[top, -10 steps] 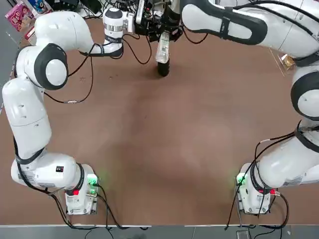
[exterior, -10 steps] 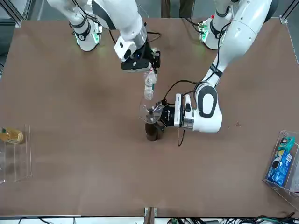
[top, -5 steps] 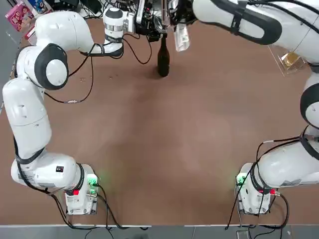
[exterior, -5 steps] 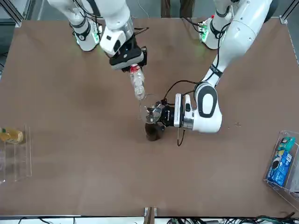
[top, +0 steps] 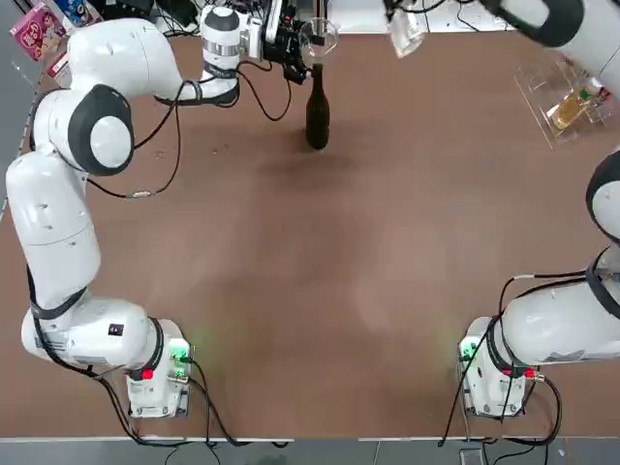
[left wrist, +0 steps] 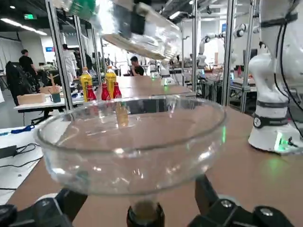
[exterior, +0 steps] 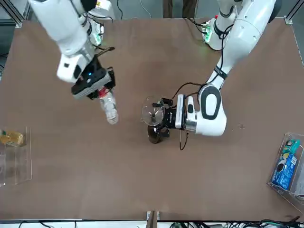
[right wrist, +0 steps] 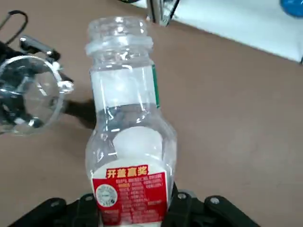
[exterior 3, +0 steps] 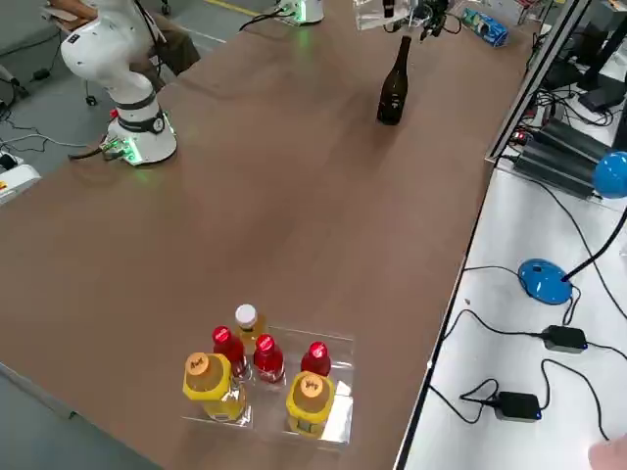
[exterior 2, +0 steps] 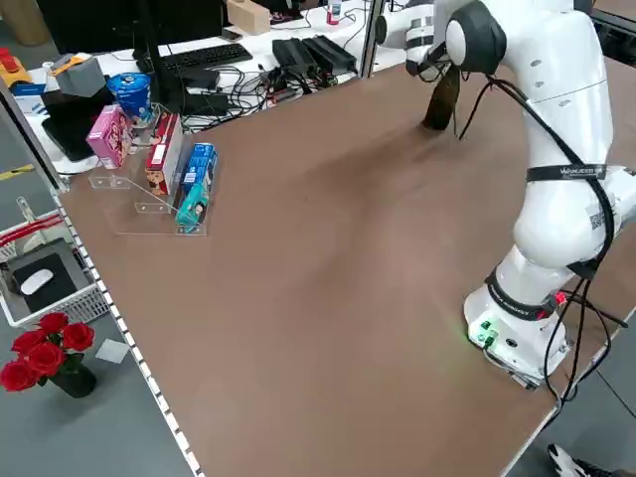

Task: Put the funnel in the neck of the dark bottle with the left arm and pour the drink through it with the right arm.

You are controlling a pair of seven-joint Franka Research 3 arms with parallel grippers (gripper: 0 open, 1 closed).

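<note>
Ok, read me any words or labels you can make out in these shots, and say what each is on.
"开盖赢奖": yellow characters on the red label of the clear bottle.
Small print below it: too blurred to read.
Lettering on the left arm's dark band: too small.
Boxes in the tray: unreadable.

Open tabletop [top: 320, 291] between the trays; only the dark bottle [top: 317, 111] with its funnel [top: 318, 37] stands upright there

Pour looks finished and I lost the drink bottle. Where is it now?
The drink is in the shut right gripper, carried off to the right of the dark bottle and its funnel, clear of both.
</note>
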